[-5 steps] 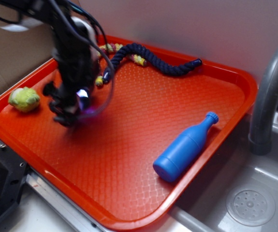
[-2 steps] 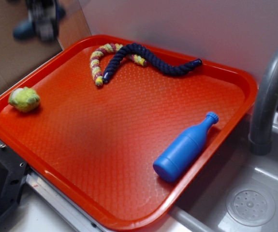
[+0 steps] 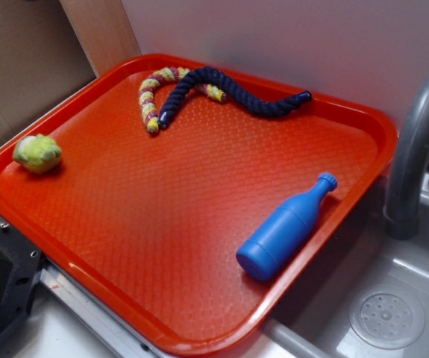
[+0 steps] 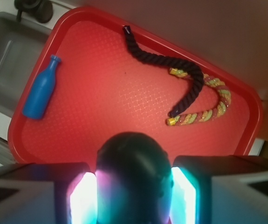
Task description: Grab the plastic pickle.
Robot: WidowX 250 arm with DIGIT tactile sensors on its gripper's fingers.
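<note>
In the wrist view my gripper is shut on the plastic pickle, a smooth dark grey-green rounded capsule held between the two glowing pads, high above the red tray. In the exterior view neither the gripper nor the pickle is in sight; only the tray and the other toys show.
On the tray lie a blue bottle at the right edge, a dark navy rope twined with a yellow-red rope at the back, and a lumpy yellow-green ball at the left. A sink and grey faucet stand to the right.
The gripper was low over the tray's left part, then rose to the upper left and has now left the exterior view, carrying the pickle. The other toys have not moved.
</note>
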